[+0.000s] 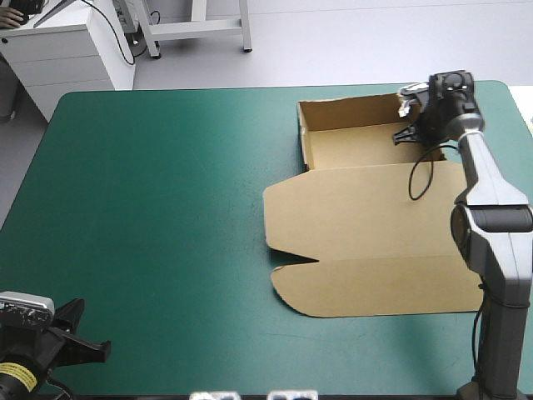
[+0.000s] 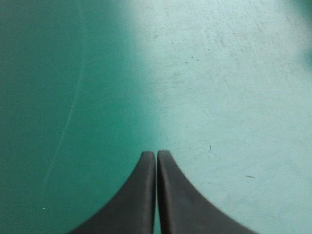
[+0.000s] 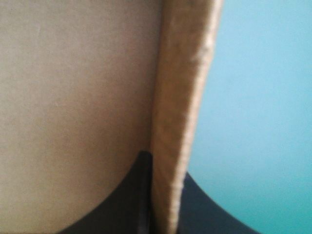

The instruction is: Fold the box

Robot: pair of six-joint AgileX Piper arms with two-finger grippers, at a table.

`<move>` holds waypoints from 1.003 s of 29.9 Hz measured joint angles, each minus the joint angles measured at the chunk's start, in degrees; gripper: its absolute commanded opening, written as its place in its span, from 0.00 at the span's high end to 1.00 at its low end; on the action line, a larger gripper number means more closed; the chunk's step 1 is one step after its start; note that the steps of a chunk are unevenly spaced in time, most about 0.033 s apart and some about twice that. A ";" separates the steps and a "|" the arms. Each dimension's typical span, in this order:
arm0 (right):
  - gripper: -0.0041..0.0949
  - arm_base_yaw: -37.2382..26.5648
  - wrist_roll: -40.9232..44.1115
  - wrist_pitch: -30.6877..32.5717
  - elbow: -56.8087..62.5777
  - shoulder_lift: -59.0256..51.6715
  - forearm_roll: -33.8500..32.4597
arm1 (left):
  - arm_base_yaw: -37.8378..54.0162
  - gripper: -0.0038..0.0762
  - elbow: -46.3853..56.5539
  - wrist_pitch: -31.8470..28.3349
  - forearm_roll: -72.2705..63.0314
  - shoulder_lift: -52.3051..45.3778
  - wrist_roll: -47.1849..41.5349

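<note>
The box (image 1: pixel 366 242) is set on the table's (image 1: pixel 150 208) right half, tray walls raised, lid flat. A wall at its far right corner is pinched by the right pincer (image 3: pixel 163 192), which partly hides that corner. The left pincer (image 2: pixel 156 163) is pressed together over bare teal-green cover.

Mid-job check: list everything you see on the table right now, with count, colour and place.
box: one, brown, on the table's right half; tray part with raised walls at the far side, the rest of the sheet flat toward the near edge.
table cover: one, teal-green, under the box and showing across the whole left half.
left hand: one, black fingers, shut on nothing, over the cover at the near left corner.
right hand: one, black fingers, shut on the box's raised wall at the tray's far right corner.
</note>
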 measured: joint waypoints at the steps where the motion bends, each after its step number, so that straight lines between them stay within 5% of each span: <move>1: 0.98 -1.68 -0.28 0.00 0.00 0.00 0.00 | 0.00 0.96 0.00 0.00 0.00 0.00 0.00; 9: 0.98 -17.12 -3.80 0.00 0.00 0.00 1.10 | 0.00 0.96 0.00 0.00 0.03 0.00 0.00; 15: 0.97 -22.33 -7.37 0.05 0.00 0.00 4.04 | 0.00 0.96 0.00 -0.11 0.03 0.00 0.00; 18: 0.85 -22.51 -8.07 -0.02 0.00 0.00 4.25 | 0.00 0.96 0.00 -0.23 0.03 0.00 0.00; 24: 0.39 -22.51 -10.93 -0.02 0.00 0.00 3.02 | 0.00 0.96 0.00 -0.30 0.03 0.00 0.00; 30: 0.35 -22.51 -10.84 0.09 -1.86 0.00 -0.51 | 0.00 0.96 0.00 -0.30 0.07 0.00 0.00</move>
